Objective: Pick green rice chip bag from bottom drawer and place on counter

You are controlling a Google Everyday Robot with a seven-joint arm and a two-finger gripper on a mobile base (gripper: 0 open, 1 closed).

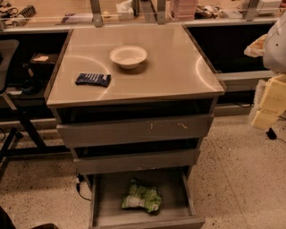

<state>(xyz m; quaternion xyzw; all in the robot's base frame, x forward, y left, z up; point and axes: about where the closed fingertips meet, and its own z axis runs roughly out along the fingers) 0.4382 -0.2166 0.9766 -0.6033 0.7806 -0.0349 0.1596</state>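
Note:
The green rice chip bag (141, 197) lies crinkled on the floor of the open bottom drawer (103, 203), a little right of its middle. The drawer is pulled out toward me, and the two wider grey drawers (134, 129) above it are shut. The counter (170, 71) is the glossy beige top of the cabinet. My open gripper is in view at the right. A white rounded shape (276, 42) at the right edge may be part of my arm.
A white bowl (128, 56) stands on the counter near its back middle, and a dark blue snack packet (93, 79) lies at its left front. A cluttered workbench (134, 11) runs behind. The yellowish blocks (271, 103) at the right are my gripper's fingers, and a dark chair (9, 89) stands at the left.

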